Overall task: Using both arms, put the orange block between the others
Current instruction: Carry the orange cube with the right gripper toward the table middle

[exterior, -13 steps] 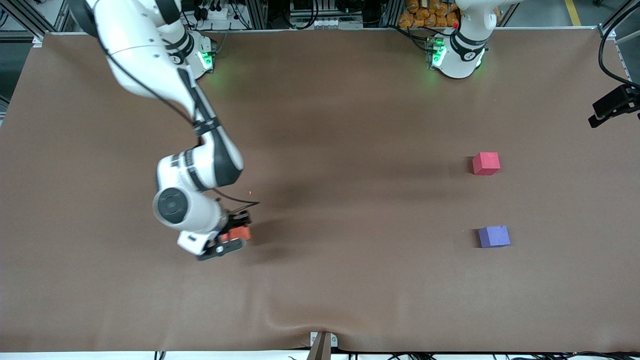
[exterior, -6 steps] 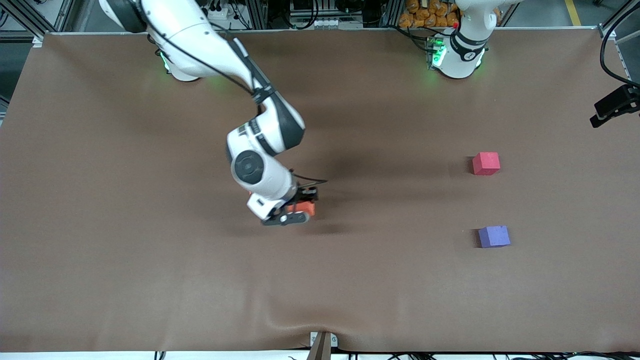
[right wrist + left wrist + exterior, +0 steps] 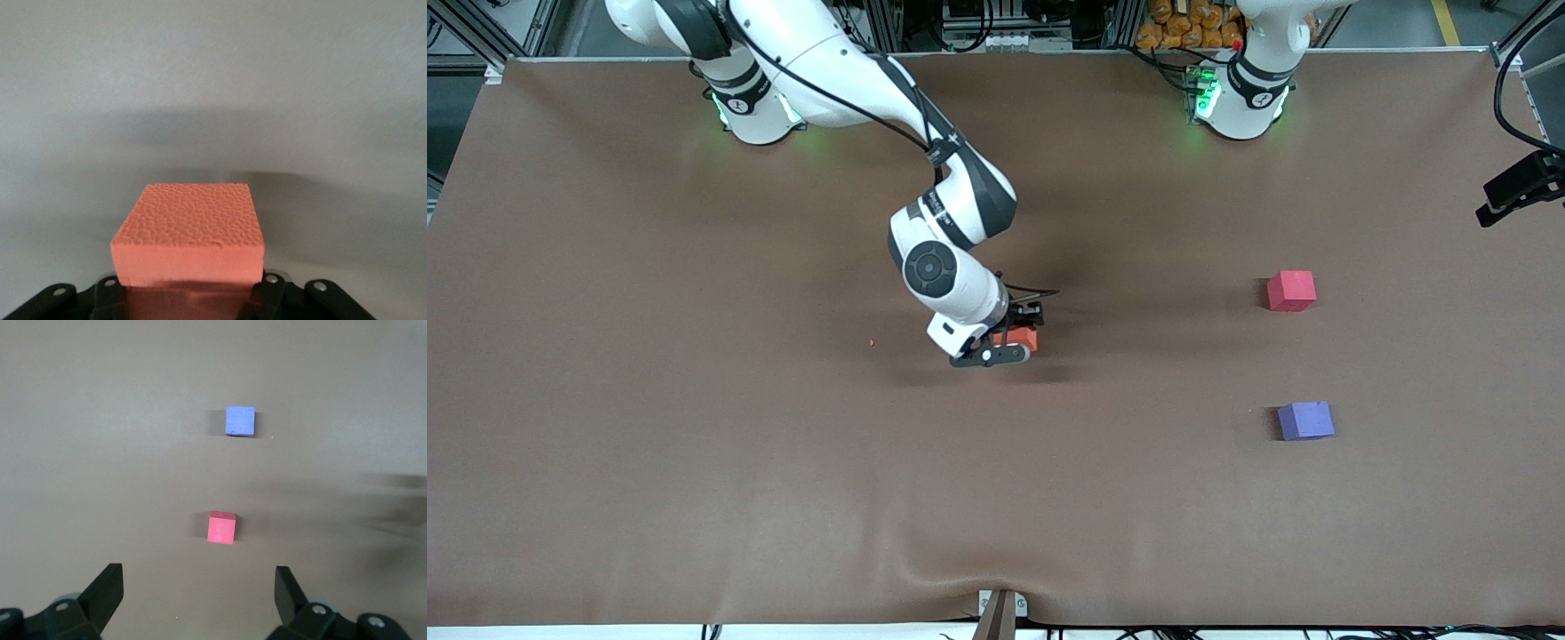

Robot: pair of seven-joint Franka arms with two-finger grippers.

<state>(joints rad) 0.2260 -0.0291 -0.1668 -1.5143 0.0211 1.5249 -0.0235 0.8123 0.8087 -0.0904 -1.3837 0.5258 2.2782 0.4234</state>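
Orange foam cube (image 3: 1024, 338) sits clamped in the right claw (image 3: 1009, 342) over mid-tabletop (image 3: 694, 444); left claw (image 3: 199, 600) gapes wide, empty, above the red-pink cube (image 3: 221, 527)

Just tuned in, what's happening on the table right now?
The right claw is shut on the orange block, over the middle of the table. The red-pink cube and the purple cube sit apart toward the left arm's end, the purple one nearer the front camera, with the gap between them unfilled. The left claw waits open above those two cubes.
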